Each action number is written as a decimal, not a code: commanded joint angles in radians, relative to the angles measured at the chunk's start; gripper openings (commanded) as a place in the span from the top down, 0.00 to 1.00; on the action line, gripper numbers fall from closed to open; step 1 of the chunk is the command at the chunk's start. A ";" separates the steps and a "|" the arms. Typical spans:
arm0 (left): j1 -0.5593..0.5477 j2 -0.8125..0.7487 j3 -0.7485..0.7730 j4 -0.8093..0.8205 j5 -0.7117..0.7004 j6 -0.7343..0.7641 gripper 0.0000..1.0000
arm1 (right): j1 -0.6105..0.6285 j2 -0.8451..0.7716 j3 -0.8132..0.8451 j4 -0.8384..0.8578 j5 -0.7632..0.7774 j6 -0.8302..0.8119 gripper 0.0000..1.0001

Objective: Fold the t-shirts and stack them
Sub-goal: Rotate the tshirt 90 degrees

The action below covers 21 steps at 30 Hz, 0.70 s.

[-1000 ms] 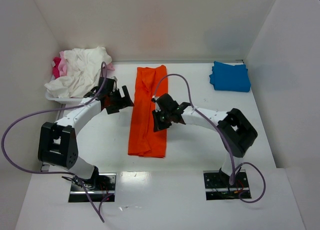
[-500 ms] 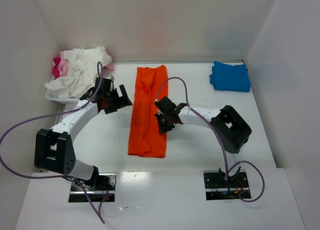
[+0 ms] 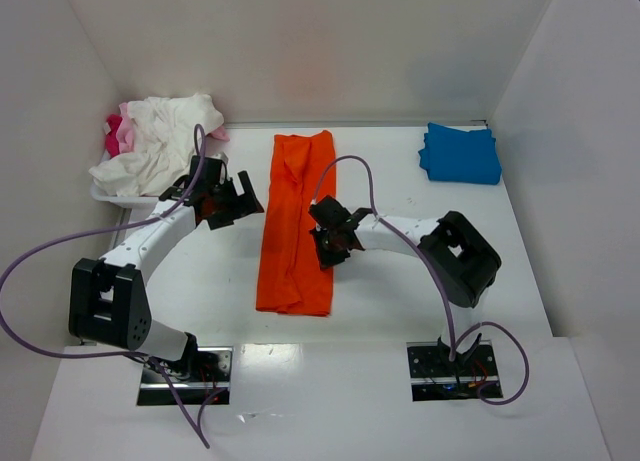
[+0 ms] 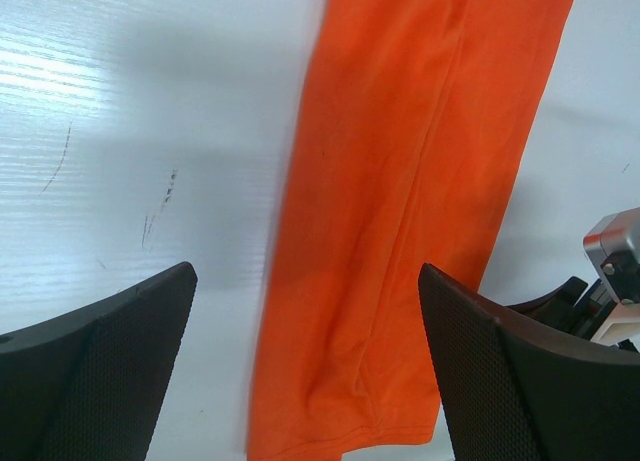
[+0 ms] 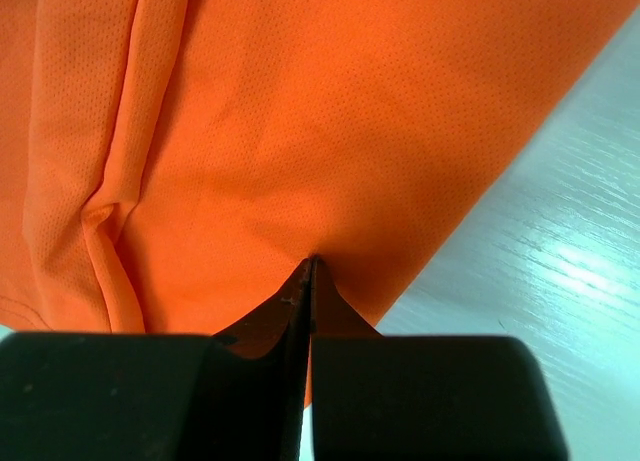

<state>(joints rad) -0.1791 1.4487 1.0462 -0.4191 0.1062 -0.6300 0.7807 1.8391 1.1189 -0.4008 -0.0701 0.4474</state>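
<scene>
Lying down the middle of the table (image 3: 400, 291), the orange t-shirt (image 3: 296, 226) is folded into a narrow strip, its long axis running from the near edge toward the back wall. The right gripper (image 3: 327, 243) pinches the strip's right edge, its jaws having closed over the past second. The left gripper (image 3: 238, 203) hangs spread wide just left of the cloth, its elbow drawn leftward since then.

- Left arm bows out leftward, forearm reaching in; left tool (image 3: 238, 197) hangs with jaws spread wide.
- Right arm bent inward; right tool (image 5: 310, 266) low, jaws closed, pinching orange t-shirt (image 3: 295, 276) edge.
</scene>
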 commanded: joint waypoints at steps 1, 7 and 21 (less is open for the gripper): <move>0.006 -0.016 -0.005 0.002 -0.005 0.013 0.00 | 0.003 -0.003 -0.057 -0.063 0.132 0.005 0.98; 0.006 -0.007 -0.005 0.002 -0.005 0.013 0.00 | 0.003 -0.011 -0.073 -0.078 0.197 0.042 1.00; 0.006 0.021 0.005 0.002 0.026 0.032 0.00 | -0.006 -0.076 -0.042 -0.111 0.162 0.062 0.80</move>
<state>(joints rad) -0.1791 1.4626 1.0458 -0.4191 0.1115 -0.6270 0.7826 1.7951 1.0760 -0.4036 0.0329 0.5087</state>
